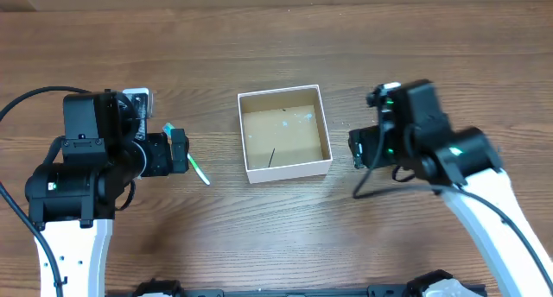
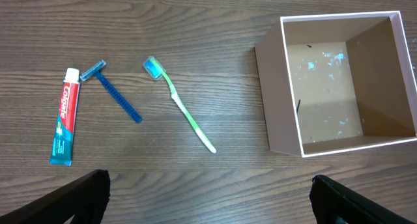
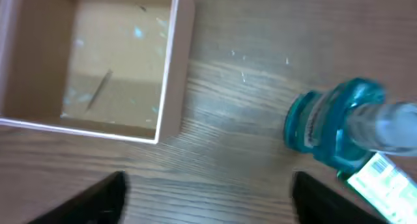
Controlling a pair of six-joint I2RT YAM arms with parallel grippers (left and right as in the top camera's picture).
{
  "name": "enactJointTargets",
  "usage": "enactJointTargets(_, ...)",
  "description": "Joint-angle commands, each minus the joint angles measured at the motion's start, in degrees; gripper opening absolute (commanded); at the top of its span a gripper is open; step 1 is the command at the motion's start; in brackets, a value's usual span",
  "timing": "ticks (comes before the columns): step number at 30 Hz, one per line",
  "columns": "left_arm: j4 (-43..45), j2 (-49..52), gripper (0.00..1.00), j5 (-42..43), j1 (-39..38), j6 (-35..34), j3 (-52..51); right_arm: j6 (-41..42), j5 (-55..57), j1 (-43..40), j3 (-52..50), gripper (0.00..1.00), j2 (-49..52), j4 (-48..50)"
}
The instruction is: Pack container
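The left gripper (image 2: 212, 201) is spread wide and empty over the wooden table (image 1: 276, 38). Past it lie a green toothbrush (image 2: 179, 103), a blue razor (image 2: 111, 90) and a Colgate toothpaste tube (image 2: 65, 116), all left of the container (image 1: 289, 168). The right gripper (image 3: 208, 198), fingers likewise far apart and holding nothing, hovers between that open-topped container, mid-table, and a teal mouthwash bottle (image 3: 339, 129).

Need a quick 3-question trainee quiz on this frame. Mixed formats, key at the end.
1. True or false: the toothbrush already lies inside the container.
2. In the left wrist view, which item lies closest to the container? A) toothpaste B) razor C) toothbrush
3. Fill in: the blue bottle is seen in the ___ wrist view.

Key: 1 false; 2 C; 3 right
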Motion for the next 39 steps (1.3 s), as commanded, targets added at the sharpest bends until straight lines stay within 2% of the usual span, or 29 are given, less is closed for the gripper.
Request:
enactJointTargets(1,0.2,-0.2,1.0,0.8,0.4,-1.2,1.6,3.9,3.9,1.2,1.5,0.63,5.1,1.8)
enactJointTargets(2,0.2,-0.2,1.0,0.8,0.4,-1.2,1.6,4.5,4.0,1.2,1.5,0.47,7.3,3.0)
enactJointTargets(5,0.2,-0.2,1.0,0.8,0.4,-1.2,1.6,4.5,3.0,1.2,1.5,0.42,11.0,4.5)
enactJointTargets(7,0.3,-0.2,1.0,0.9,0.4,-1.2,1.6,4.5,1.1,1.2,1.4,0.28,14.1,5.3)
enactJointTargets(15,0.2,-0.2,1.0,0.9,0.4,-1.2,1.6,4.5,-5.4,1.2,1.4,0.28,16.3,4.2)
enactJointTargets(39,0.4,-0.2,1.0,0.9,0.4,-1.2,1.6,4.5,-7.8,1.2,-5.7,0.28,16.4,7.4)
